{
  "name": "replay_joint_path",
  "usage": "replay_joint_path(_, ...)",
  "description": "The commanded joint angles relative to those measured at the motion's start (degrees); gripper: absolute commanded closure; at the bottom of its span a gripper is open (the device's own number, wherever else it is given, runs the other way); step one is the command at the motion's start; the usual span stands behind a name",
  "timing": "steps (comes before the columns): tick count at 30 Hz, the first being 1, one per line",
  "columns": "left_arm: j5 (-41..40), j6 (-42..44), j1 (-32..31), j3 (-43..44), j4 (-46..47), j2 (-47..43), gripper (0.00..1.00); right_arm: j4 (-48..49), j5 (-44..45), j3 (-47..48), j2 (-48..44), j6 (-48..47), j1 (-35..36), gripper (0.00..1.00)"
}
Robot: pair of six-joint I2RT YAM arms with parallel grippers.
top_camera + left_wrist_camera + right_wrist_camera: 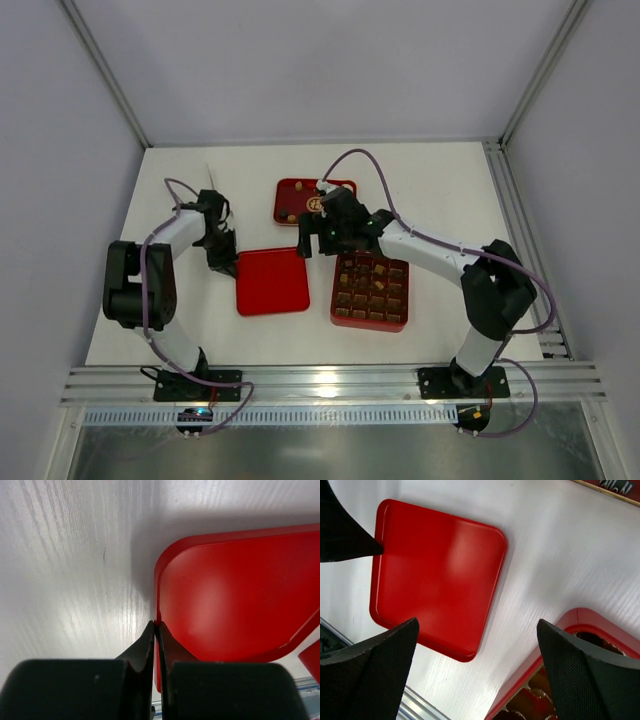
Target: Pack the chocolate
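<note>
Small brown and tan chocolate pieces (366,284) fill several cells of the red gridded box (370,318); a few cells show in the right wrist view (530,701). A few more pieces (298,186) lie on a red tray (290,212) at the back. The flat red lid (270,281) lies left of the box. My left gripper (225,264) is shut on the lid's left rim (157,625). My right gripper (312,240) is open and empty, hovering above the gap between lid (437,575) and box (570,617).
The back tray has a round gold logo (314,203); its dark gold-edged corner shows in the right wrist view (615,486). A metal rail (330,383) runs along the near table edge and another (525,240) along the right side.
</note>
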Motion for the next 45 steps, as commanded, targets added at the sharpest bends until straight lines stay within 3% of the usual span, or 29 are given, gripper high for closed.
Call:
replay_joint_path(1,1.02,-0.34,-0.04,3.93,-2.28,-5.17,1.0,0.22,-1.55,5.32,2.36,-2.24,0.33,0.0)
replay_joint_path(16,7.35,-0.26,2.69,7.98,-5.89,-13.0,1.0,-0.14,-4.62,9.99,9.84,-3.13,-0.28,0.0)
replay_joint_path(31,15.79,-2.1,4.97,9.56,-5.63,-15.64,1.0,14.62,-19.47,4.11,8.7,0.47,-4.24,0.01)
replay_joint_path(40,19.57,-3.51,5.06,9.21,-4.14,-16.87,1.0,29.03,-31.16,-1.34,7.38,9.87,-5.56,0.19)
replay_joint_path(45,21.06,-3.51,4.97,9.12,-3.96,-17.75,1.0,33.34,-33.1,-4.24,5.54,12.95,-6.08,0.36)
